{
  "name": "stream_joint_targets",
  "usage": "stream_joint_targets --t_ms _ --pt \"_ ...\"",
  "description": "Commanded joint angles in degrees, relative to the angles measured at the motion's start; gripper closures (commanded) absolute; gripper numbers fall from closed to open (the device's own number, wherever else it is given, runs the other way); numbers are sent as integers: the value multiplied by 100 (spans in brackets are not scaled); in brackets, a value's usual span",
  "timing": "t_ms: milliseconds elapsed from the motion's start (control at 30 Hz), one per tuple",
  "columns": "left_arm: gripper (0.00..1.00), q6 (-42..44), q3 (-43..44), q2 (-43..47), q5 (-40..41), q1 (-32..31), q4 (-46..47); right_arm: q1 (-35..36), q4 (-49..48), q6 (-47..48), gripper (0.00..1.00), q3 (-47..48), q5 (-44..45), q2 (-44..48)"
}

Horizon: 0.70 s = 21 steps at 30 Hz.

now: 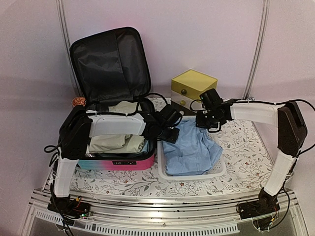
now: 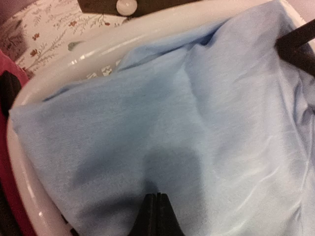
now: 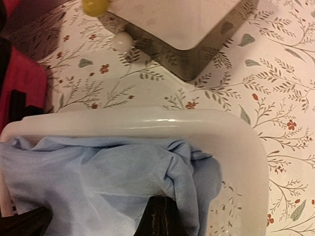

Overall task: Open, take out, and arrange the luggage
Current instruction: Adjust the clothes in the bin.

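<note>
The luggage [image 1: 118,162] lies open at the left, its black-lined lid [image 1: 110,64] standing upright, with cream clothes [image 1: 118,142] inside. A light blue cloth [image 1: 189,147] lies in the white basket [image 1: 192,175] beside it. My left gripper [image 1: 170,132] hovers over the cloth's left part; in the left wrist view its jaws [image 2: 156,197] are shut just above the blue cloth [image 2: 172,108]. My right gripper [image 1: 204,120] is at the basket's back edge, shut [image 3: 166,200] just above the blue cloth [image 3: 98,172] inside the rim [image 3: 147,118].
The yellow-topped drawer box [image 1: 193,83] stands right behind the basket, close to my right gripper, and shows in the right wrist view [image 3: 172,29]. A small orange object [image 1: 78,102] sits behind the luggage. The floral table cover [image 1: 246,147] lies bare at the right.
</note>
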State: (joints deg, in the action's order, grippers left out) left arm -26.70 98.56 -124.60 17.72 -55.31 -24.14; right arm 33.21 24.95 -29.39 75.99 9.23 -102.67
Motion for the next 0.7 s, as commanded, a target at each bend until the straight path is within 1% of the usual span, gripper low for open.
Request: stream_joint_targets --t_ms 0,133,233,467,567,667 --pt "100 -248 154 -384 -152 146 28 -130 -189 -103 98 -328 340 -315" --pt "100 -270 159 -469 -28 161 -23 -129 -17 -182 98 -330 869 -734" --pt "100 -228 180 -425 57 166 -91 -127 67 -162 98 -284 903 -751" --pt "100 47 172 91 -22 152 -136 -122 203 280 96 -277 475 107" --pt "100 185 122 474 -79 112 -252 -73 496 464 94 -256 147 506" --pt "100 264 -51 916 -12 61 -363 155 855 573 92 -260 -10 878"
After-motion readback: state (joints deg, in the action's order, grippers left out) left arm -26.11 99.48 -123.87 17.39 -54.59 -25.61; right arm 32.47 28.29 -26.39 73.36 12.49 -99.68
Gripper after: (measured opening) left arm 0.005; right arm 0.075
